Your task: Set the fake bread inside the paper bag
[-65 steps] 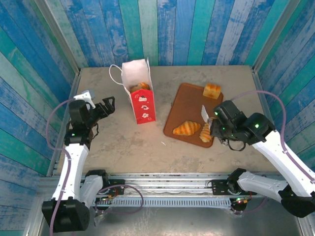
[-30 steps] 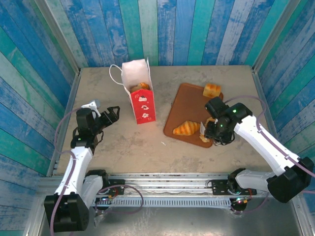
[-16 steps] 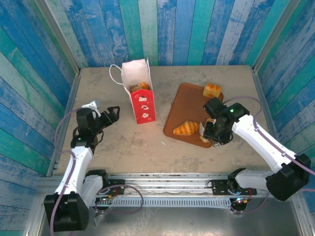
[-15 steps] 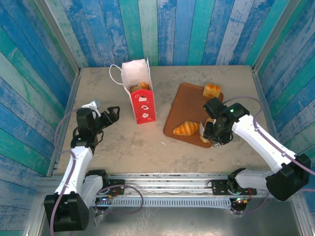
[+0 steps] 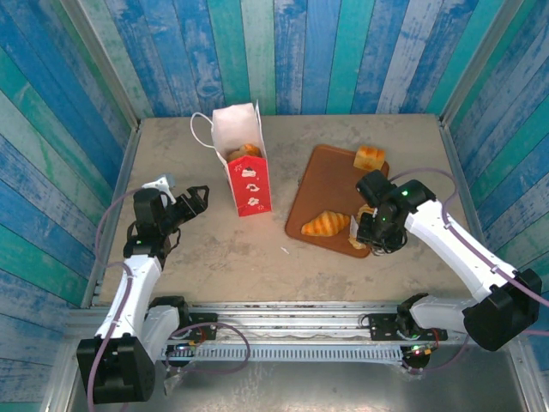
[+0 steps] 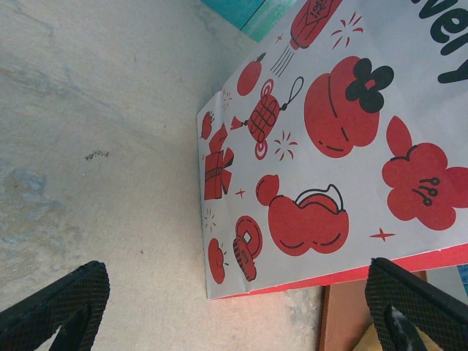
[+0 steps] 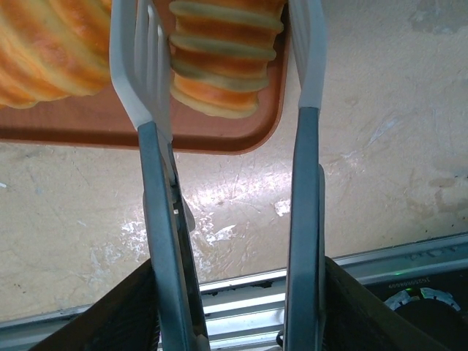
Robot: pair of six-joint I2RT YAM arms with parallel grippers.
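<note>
Table (image 5: 214, 249) with paper bag (image 5: 249, 184) and tray (image 5: 322, 184)

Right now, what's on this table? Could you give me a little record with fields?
paper bag: upright, left of the tray, top open
inside bag: one pastry showing
tray: holds croissant, cube bun, ridged horn
left gripper: open, empty, facing the bag
right gripper: holds tongs, tips astride the ridged horn; firm hold unclear
</note>
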